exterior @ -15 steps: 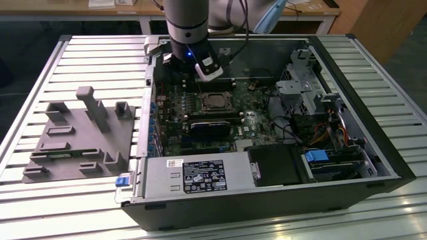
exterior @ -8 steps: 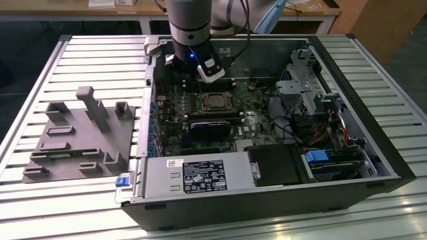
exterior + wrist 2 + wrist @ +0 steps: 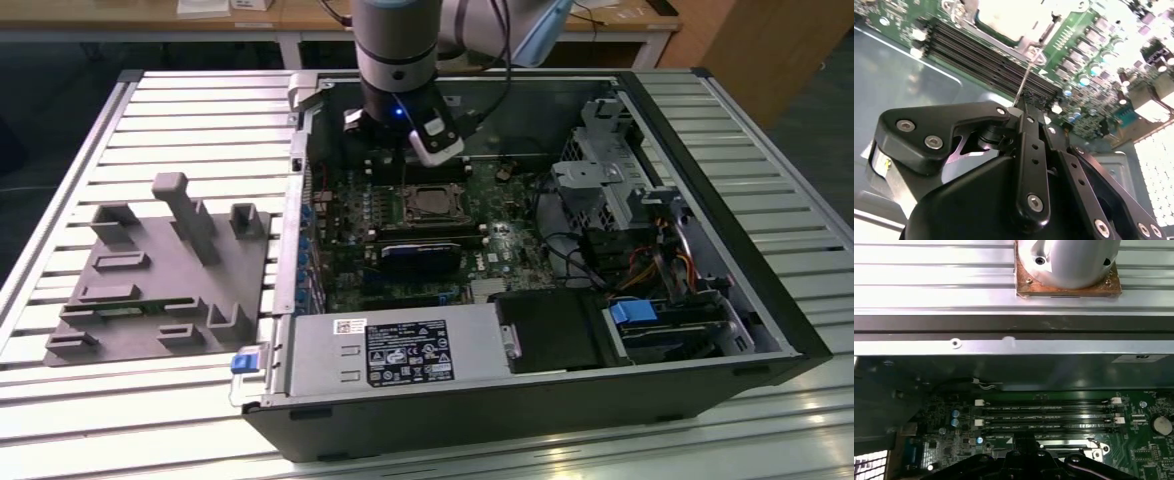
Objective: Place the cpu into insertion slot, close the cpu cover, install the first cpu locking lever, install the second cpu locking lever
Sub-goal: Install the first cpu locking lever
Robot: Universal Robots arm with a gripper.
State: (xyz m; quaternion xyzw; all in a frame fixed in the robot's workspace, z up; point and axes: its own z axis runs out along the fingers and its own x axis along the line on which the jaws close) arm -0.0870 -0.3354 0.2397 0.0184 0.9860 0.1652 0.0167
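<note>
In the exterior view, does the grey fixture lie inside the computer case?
No, the grey fixture lies on the slatted table, outside the computer case, on the exterior view's left.

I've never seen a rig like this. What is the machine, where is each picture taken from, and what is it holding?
This is a single robot arm reaching down into an open computer case, which lies on a slatted metal table. The exterior view looks on from off the arm. Both wrist views come from cameras riding near the arm's wrist, looking past the black tool at the green motherboard. On the exterior view's left lies a grey fixture plate. The cpu sits in the insertion slot. The tool appears shut on nothing, with a thin metal locking lever beside it.
</note>
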